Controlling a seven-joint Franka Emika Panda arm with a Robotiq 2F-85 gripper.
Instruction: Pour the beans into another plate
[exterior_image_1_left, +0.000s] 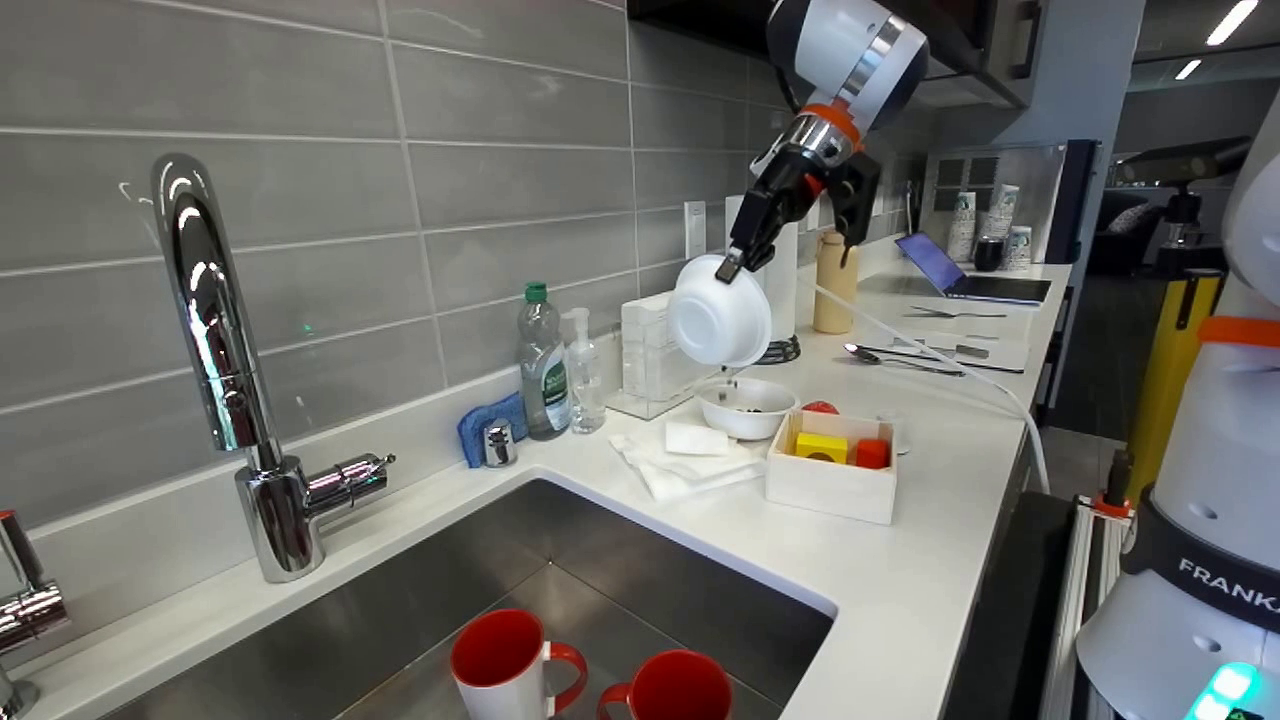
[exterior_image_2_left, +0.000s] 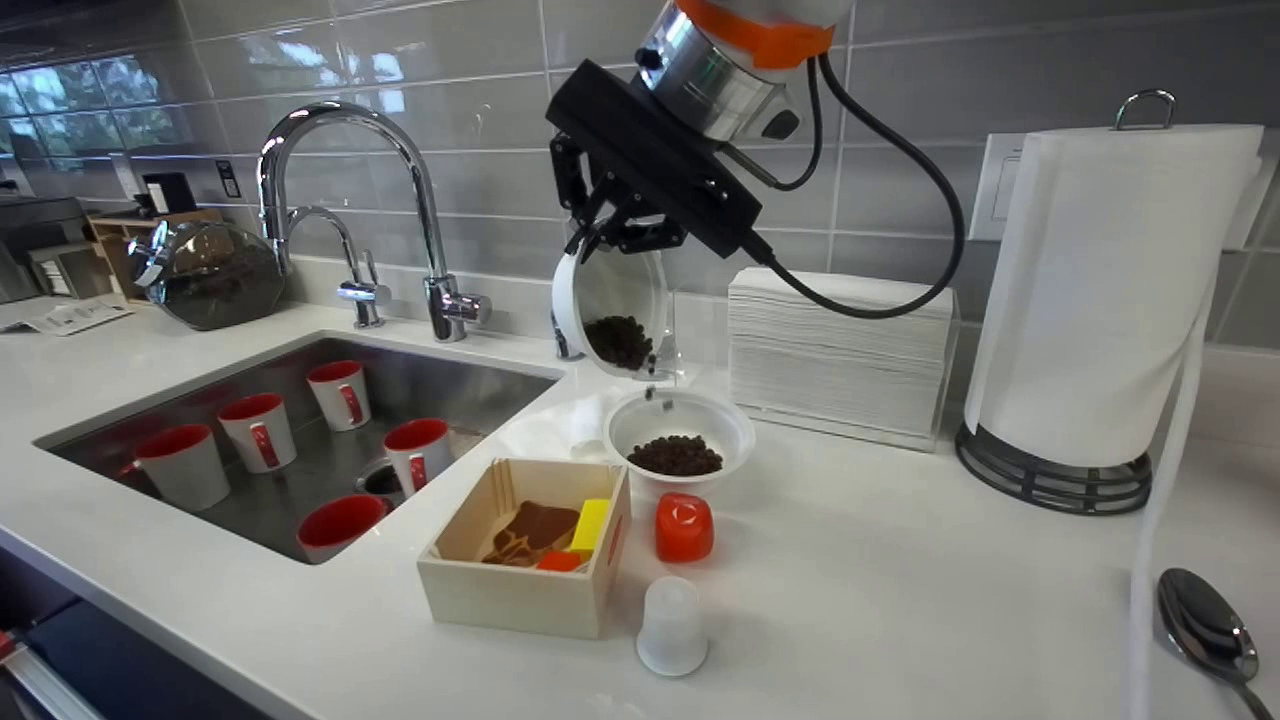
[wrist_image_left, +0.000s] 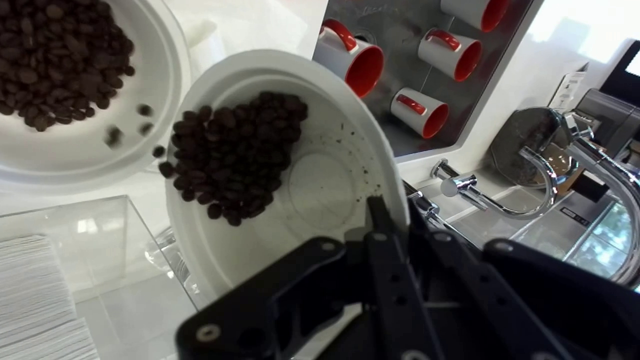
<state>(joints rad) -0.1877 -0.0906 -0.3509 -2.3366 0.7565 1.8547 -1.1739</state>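
A white bowl (exterior_image_1_left: 720, 322) is held steeply tilted by the gripper (exterior_image_1_left: 730, 266), by which its rim is pinched; in the wrist view the fingers (wrist_image_left: 379, 214) are seen clamped over the edge, one on the inner side and one on the outer. Beans (wrist_image_left: 240, 155) are gathered in a heap against the lower part of that bowl's inner wall, and dark specks (wrist_image_left: 353, 133) are scattered nearer the gripper. A few loose beans (wrist_image_left: 114, 136) are caught, blurred, in mid-air past the rim.

A second white bowl (exterior_image_2_left: 735, 437) is stood upright on the counter (exterior_image_2_left: 900, 590), just below the tilted one and apart from it; a pile of beans (exterior_image_2_left: 677, 456) is held at its bottom. In both exterior views a pale box (exterior_image_2_left: 515, 600) is seen beside it, in which a yellow block (exterior_image_2_left: 590, 528) and a red piece (exterior_image_2_left: 558, 561) are held. A glossy red object (exterior_image_2_left: 685, 528) is placed just beside the second bowl, and a small white cup-like piece (exterior_image_2_left: 672, 628) is set near the box.

Paper napkins (exterior_image_2_left: 840, 360) are stacked in a clear holder (wrist_image_left: 95, 217) near the bowls, and a paper towel roll (exterior_image_2_left: 1090, 300) is mounted on a dark stand (exterior_image_2_left: 1050, 485). White mugs (exterior_image_2_left: 280, 442) with red insides are stood in the sink (exterior_image_2_left: 325, 455), beside which a chrome faucet (exterior_image_1_left: 283, 525) is mounted
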